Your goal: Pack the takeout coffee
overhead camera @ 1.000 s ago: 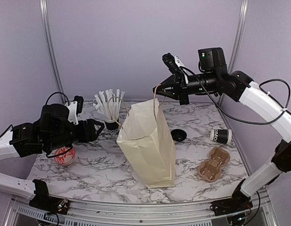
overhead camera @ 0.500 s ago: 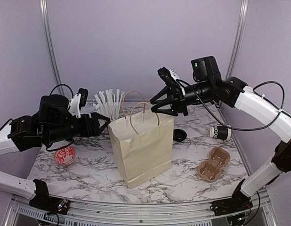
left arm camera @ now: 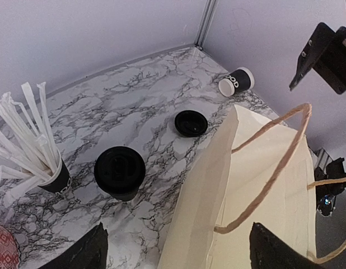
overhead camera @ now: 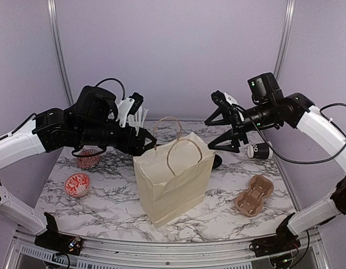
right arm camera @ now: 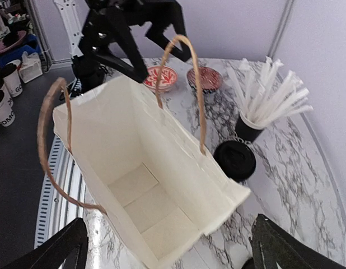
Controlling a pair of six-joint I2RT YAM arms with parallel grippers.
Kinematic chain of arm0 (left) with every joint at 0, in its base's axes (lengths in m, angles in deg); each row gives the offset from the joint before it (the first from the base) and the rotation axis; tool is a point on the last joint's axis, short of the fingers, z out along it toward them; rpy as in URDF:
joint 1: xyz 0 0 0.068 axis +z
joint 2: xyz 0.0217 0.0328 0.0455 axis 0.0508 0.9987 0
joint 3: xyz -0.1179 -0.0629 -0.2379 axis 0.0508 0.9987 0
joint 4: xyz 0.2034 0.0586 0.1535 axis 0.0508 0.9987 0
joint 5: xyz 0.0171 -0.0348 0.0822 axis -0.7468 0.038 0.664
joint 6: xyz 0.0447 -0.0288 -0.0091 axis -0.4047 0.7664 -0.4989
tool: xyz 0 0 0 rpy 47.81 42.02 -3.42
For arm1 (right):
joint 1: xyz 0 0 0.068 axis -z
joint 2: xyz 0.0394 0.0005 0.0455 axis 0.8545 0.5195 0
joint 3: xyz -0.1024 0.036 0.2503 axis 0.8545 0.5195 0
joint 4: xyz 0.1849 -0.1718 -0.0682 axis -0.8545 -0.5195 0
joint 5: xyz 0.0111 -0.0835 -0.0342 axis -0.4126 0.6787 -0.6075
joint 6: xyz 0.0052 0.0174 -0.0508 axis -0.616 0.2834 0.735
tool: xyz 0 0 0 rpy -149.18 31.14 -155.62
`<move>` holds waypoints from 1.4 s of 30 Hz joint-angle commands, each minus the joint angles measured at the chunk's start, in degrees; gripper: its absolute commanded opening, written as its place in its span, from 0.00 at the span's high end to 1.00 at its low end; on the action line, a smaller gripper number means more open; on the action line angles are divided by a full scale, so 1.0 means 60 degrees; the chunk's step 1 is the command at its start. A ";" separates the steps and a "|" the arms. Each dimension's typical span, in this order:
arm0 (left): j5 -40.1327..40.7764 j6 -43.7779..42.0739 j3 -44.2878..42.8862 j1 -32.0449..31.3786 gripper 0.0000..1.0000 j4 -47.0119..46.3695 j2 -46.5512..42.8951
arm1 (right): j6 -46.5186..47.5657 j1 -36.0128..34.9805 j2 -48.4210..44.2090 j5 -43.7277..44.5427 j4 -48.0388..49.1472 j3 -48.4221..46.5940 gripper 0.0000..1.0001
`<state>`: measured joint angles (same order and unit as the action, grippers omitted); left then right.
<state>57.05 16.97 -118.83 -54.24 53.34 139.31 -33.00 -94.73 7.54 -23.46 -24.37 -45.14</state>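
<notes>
A cream paper bag (overhead camera: 173, 185) stands upright and open on the marble table (overhead camera: 106, 210) before me, handles raised. Behind it is a cup of white wrapped straws (left arm camera: 50, 174). A loose black lid (left arm camera: 191, 123) lies near the bag. Further right are a cup on its side (overhead camera: 262, 150) and a cardboard cup carrier (overhead camera: 254, 195). At my left sits a red patterned bowl (overhead camera: 76, 184), with a second bowl (overhead camera: 90, 158) behind it.

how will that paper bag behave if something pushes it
The paper bag stands open and empty, so it's probably light and would slide or tip easily. Its thin creased walls likely buckle rather than push stiffly.
</notes>
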 commanded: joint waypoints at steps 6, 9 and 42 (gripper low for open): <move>-0.1134 -0.0978 -0.0357 0.0017 0.22 0.1093 0.0520 | 0.1151 0.2463 -0.1363 0.2633 -0.2214 0.2833 0.02; -0.1343 -0.1147 -0.0640 0.0017 0.30 0.1338 0.0890 | 0.1323 0.3261 -0.1455 0.3393 -0.2280 0.3615 0.09; -0.1426 -0.1918 -0.1246 0.0194 1.00 0.2092 0.1640 | 0.4324 0.2088 -0.0063 0.5835 -0.1817 0.6534 0.78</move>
<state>49.05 7.40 -125.10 -53.86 63.98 149.43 -7.67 -81.05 3.82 13.09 -38.97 -6.02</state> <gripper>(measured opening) 0.010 0.231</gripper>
